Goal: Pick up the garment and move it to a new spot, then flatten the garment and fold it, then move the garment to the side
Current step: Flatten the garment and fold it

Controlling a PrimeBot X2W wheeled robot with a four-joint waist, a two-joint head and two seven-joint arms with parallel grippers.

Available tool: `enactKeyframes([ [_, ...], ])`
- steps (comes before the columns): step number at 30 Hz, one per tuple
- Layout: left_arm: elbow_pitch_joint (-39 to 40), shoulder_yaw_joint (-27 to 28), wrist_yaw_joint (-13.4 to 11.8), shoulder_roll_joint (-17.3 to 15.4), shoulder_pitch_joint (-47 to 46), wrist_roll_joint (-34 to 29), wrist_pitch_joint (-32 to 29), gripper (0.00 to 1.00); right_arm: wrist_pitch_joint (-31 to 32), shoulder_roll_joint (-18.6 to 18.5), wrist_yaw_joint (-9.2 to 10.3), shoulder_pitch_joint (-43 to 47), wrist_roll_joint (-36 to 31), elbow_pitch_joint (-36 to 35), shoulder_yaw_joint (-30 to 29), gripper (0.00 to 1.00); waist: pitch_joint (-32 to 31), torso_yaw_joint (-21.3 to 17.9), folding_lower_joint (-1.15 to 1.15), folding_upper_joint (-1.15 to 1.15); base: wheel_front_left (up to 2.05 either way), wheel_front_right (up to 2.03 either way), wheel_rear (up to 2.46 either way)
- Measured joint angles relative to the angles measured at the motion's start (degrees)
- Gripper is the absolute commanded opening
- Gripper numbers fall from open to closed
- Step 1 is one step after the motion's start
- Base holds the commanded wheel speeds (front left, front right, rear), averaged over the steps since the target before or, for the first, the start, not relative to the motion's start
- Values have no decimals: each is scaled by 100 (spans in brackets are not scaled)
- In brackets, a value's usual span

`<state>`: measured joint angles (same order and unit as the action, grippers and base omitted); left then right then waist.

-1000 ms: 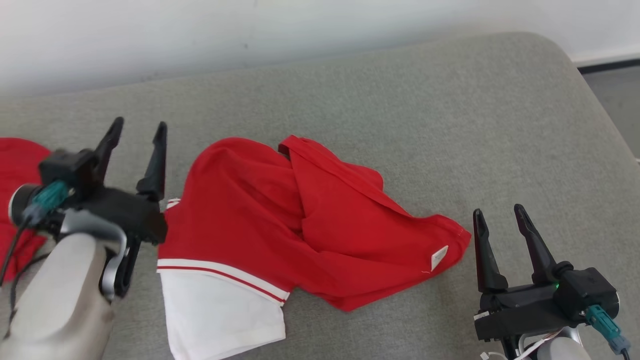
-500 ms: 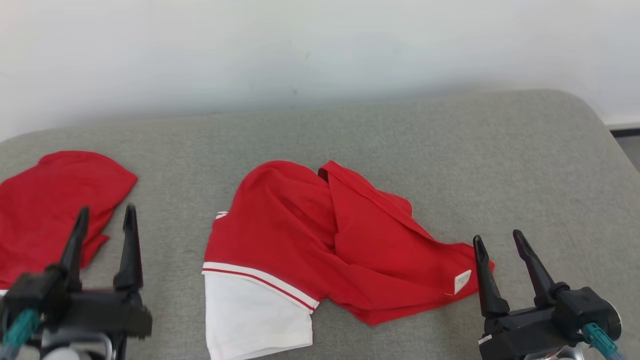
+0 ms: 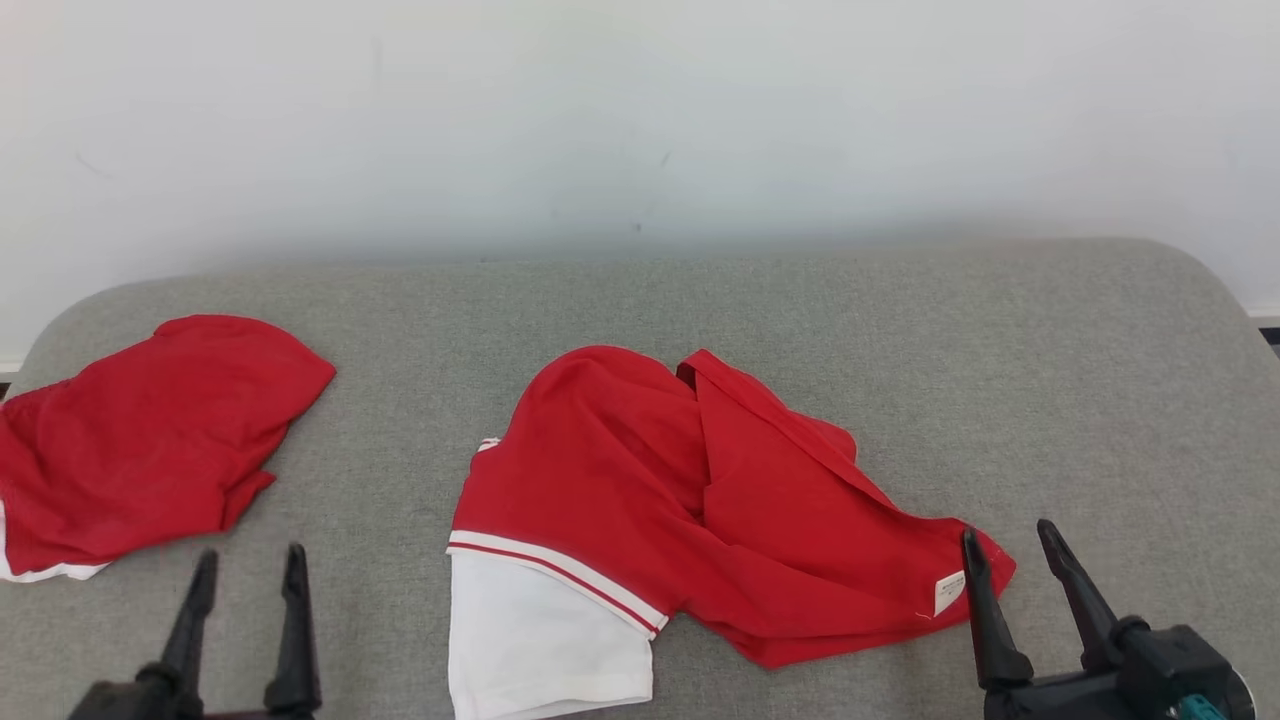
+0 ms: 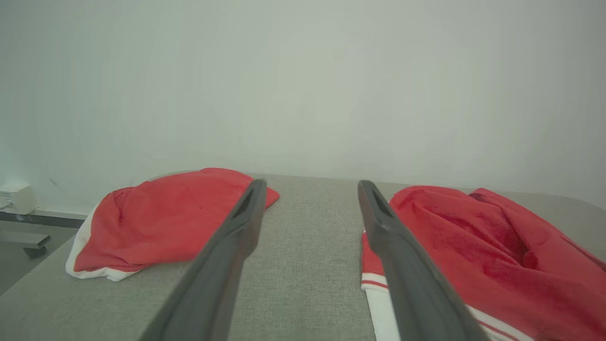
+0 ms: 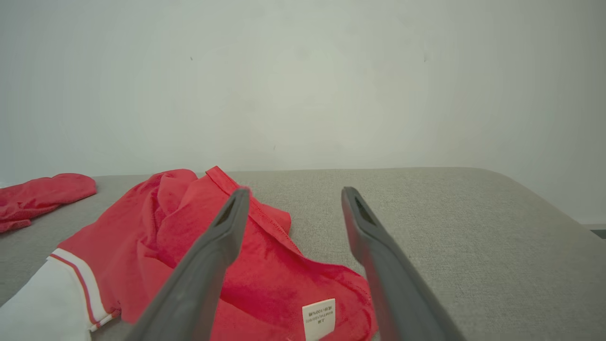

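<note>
Left end effector (image 3: 251,552), head view: two long dark fingers at the lower left, spread wide, nothing between them, tips over the bare grey fabric-covered table (image 3: 1000,340).
Right end effector (image 3: 1007,530), lower right: fingers likewise wide apart and empty. Its left-hand finger overlaps the garment's right corner in this view; contact cannot be told.
Crumpled red fabric garment with a white panel and red-and-white striped trim (image 3: 620,470): lies mid-table, between the two end effectors. The white panel is toward the near edge and a small white label (image 3: 948,592) sits at the right corner.
Rumpled red cloth bundle (image 3: 150,440) with a white edge: far left of the table, well apart from the garment.
Pale wall (image 3: 640,120): behind the table.

Left wrist view: left end effector (image 4: 311,183) with fingers parted wide, holding nothing, bare table (image 4: 307,265) between them. Red bundle (image 4: 165,218) lies left of the fingers, with a white edge low down. Garment (image 4: 473,237) lies to the right, its striped trim just beside the right-hand finger.

Right wrist view: right end effector (image 5: 296,189) with fingers spread wide, empty. Garment (image 5: 156,237) lies behind and to the left of the left-hand finger. Label (image 5: 319,317) shows between the fingers near the bottom edge, print too small to read. Red bundle (image 5: 42,192) is at the far left. Bare table (image 5: 473,237) lies to the right.
</note>
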<state>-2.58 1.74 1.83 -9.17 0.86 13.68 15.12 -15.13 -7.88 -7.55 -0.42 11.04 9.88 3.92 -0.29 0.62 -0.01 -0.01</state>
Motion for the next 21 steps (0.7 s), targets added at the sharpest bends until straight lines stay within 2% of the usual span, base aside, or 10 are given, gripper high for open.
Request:
enactKeyframes([
  [9, -313, -109, 275, 87, 366, -198, 0, 100, 0, 75, 0, 342, 48, 47, -126, 100, -17, 104, 0, 1, 0, 0, 0],
  [21, -426, -41, 376, 213, 377, -278, 0, 100, 0, 110, 0, 373, 41, 119, -152, 100, -32, 129, 1, 1, 0, 0, 0],
])
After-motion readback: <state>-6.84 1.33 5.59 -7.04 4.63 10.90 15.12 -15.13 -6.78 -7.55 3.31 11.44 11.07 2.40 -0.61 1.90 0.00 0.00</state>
